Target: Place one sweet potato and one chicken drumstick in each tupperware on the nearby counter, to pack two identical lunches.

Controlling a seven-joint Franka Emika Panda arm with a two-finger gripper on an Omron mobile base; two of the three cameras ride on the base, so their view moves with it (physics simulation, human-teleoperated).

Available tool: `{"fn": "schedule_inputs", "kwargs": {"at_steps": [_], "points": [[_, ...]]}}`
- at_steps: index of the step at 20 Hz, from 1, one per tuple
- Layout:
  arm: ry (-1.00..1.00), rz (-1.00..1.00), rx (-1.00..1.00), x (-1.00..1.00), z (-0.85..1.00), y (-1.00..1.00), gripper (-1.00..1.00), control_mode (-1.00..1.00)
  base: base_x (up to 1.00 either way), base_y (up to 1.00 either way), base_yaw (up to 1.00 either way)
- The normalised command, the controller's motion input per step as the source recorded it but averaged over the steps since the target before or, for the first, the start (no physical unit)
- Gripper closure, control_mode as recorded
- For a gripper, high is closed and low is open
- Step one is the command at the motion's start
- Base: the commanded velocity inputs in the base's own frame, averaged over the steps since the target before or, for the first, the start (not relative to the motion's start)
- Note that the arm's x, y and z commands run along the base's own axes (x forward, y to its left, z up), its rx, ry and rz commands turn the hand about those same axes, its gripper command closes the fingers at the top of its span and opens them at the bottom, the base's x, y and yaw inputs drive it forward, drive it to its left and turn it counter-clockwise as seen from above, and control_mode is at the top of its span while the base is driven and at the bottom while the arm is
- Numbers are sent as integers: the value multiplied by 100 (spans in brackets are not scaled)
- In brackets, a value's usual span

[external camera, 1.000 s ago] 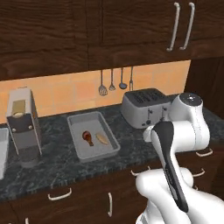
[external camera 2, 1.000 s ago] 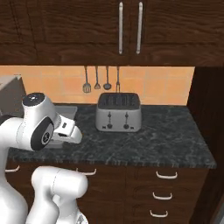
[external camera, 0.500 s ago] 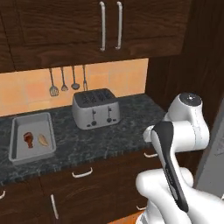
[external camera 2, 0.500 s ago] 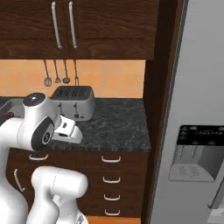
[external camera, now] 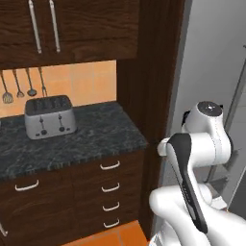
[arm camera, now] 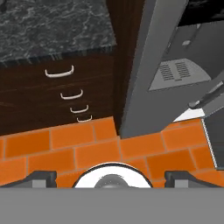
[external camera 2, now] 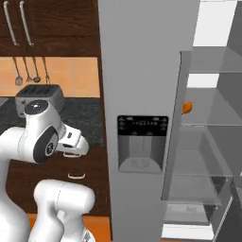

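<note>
While the white arm stays folded close over its base, the two-finger gripper points down at the orange tiled floor, its dark fingertips standing at the two sides of the hand view, spread about as wide as they go, with nothing between them. It carries no food.

Just beyond the floor stands the front of the dark wood drawer stack with curved silver handles, and above it the edge of the dark marbled stone counter. On that stretch of counter stands a boxy silver four-slot toaster, with metal utensils hanging on the orange backsplash behind it. No tupperware, sweet potato or chicken drumstick can be made out on the counter seen here, but a tray lies further along the counter, to the left of the toaster.

To the right of the cabinet end stands the tall grey refrigerator with a dark dispenser panel, its door swung open onto clear shelves. At the edge of one upper shelf sits a small orange-brown item, too small to name with confidence; it may be one of the foods to be packed.

That is the relation that matters next, by my reading: the likely food lies up, forward and to the right of the gripper, well apart from it, while the hand faces the floor. The arm would have to lift and turn toward the shelves. The item's long axis cannot be judged.
</note>
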Motion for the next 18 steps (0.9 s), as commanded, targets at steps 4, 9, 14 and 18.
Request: {"fn": "schedule_inputs", "kwargs": {"at_steps": [4, 9, 14, 18], "points": [[0, 0, 0, 0, 0, 0, -100, 100, 12, -100, 7], [0, 0, 0, 0, 0, 0, -100, 100, 31, -91, 9], [0, 0, 0, 0, 0, 0, -100, 100, 48, -54, 8], [0, 0, 0, 0, 0, 0, -100, 100, 57, -27, 4]]}}
